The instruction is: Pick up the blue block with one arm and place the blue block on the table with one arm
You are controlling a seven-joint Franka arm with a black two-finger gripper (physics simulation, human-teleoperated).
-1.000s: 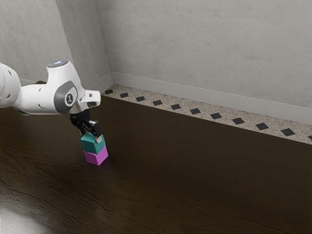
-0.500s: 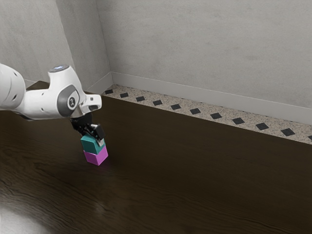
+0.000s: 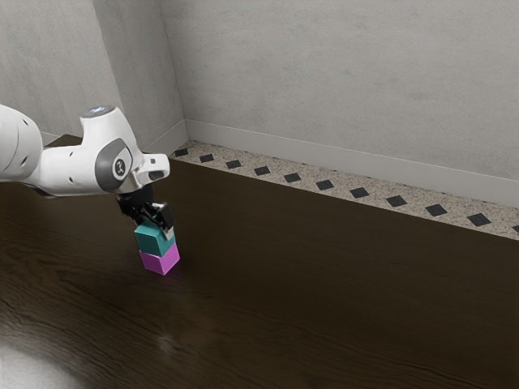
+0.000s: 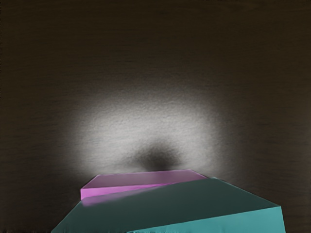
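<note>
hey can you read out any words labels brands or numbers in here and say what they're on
Mark on the grey side cover of the arm: too small to read.
Teal block and pink block: no text on the faces that show.

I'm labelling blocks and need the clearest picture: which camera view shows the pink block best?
The exterior view: there, two side faces of the pink block show beneath the teal block. The wrist view shows part of it, with the teal block covering the rest.
</note>
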